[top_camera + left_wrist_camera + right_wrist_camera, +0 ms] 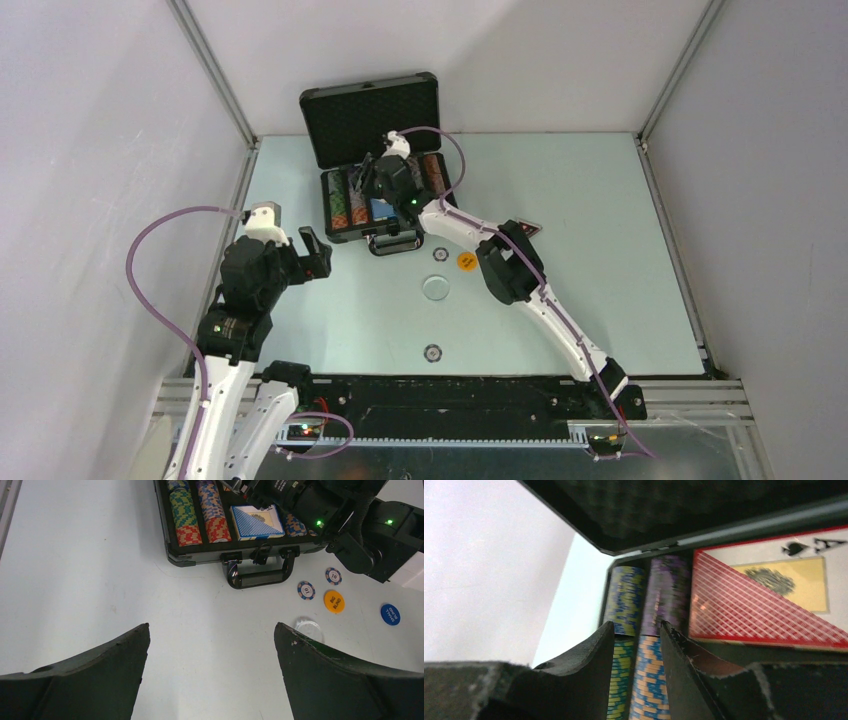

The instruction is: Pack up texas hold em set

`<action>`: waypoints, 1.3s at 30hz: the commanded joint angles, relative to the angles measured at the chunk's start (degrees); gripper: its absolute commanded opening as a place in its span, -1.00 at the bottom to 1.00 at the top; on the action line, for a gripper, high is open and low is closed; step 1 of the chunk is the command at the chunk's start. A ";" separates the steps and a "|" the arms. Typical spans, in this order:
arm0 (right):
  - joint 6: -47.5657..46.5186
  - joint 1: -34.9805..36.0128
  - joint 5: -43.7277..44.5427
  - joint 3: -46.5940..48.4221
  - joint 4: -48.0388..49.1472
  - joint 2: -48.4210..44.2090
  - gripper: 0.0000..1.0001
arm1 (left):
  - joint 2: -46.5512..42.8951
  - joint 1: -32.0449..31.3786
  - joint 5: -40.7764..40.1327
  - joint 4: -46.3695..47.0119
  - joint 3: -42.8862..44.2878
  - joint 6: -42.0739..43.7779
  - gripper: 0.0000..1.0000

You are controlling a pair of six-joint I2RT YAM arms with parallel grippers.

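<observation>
The black briefcase point(324, 196) lies open at the back of the table, its foam-lined lid point(350, 122) upright. Rows of multicoloured chips point(184, 511) and a blue-patterned card deck point(257, 522) fill it. My right gripper point(637, 624) hovers inside the case over two chip rows point(649, 680), jaws part open with nothing gripped; a red-patterned deck point(764, 615) lies beside it. My left gripper point(212, 626) stands wide open and empty above bare table left of the case. Outside lie an orange button point(334, 601), a blue button point(390, 614), a clear disc point(307, 627) and two chips point(306, 590).
The case handle point(260, 575) points toward the arms. One more chip point(432, 352) lies near the front edge, and a dark triangular marker point(527, 228) sits beside the right arm's elbow. White walls enclose the table on three sides.
</observation>
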 commanded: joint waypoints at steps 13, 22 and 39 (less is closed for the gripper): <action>-7.53 -0.44 0.60 0.07 9.28 -5.48 -0.13 | 0.20 0.18 0.77 1.16 0.38 1.47 0.97; -3.16 -1.41 2.98 6.04 -2.40 -1.31 -0.24 | 0.28 0.12 0.77 1.12 0.38 1.47 0.97; -0.47 -3.63 -1.66 7.66 -14.13 1.44 -0.30 | 0.39 0.24 0.77 1.09 0.38 1.47 0.97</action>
